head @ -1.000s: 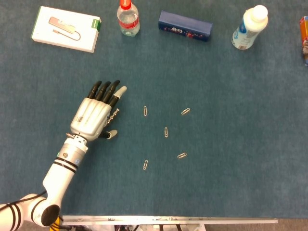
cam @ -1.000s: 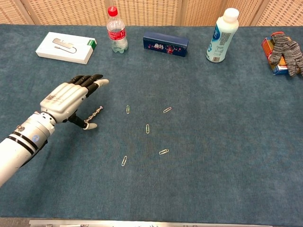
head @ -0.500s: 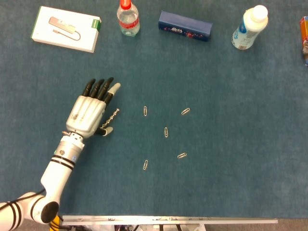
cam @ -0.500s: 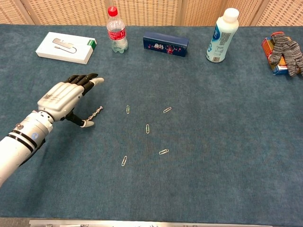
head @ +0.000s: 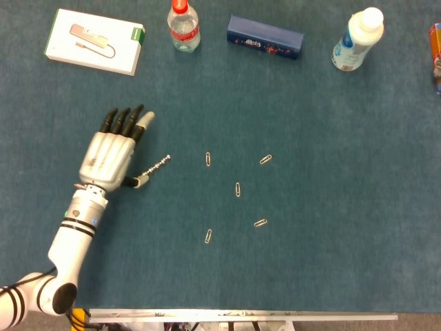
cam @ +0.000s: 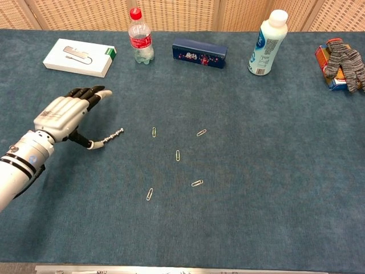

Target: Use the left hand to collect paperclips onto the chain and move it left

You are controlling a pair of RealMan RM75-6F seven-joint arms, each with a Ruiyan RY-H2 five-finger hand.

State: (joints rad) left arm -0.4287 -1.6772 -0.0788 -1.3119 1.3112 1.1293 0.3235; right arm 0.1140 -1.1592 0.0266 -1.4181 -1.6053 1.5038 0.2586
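While its fingers lie extended and flat above the blue cloth, the robot's left hand (head: 109,158) is down at the table's left side, its thumb tip touching or pinching the near end of a short beaded chain (head: 158,165); whether that counts as a true grip cannot be told from either view. The chain (cam: 113,135) runs from the thumb outward to the right and slightly away from the robot, its free end pointing toward the scattered paperclips. Nearest that free end lies one paperclip (head: 208,159), upright on the cloth just beyond a small gap. Farther right sit three more: a slanted one (head: 265,159), one near the middle of the group (head: 238,189), and one lower right (head: 260,223). A fifth paperclip (head: 208,236) lies nearer the robot, below the chain's line. None appears attached to the chain. All five lie to the right of the hand, so collecting them would likely call for a rightward sweep. The right hand shows in neither camera, leaving the left as the only hand near the work.
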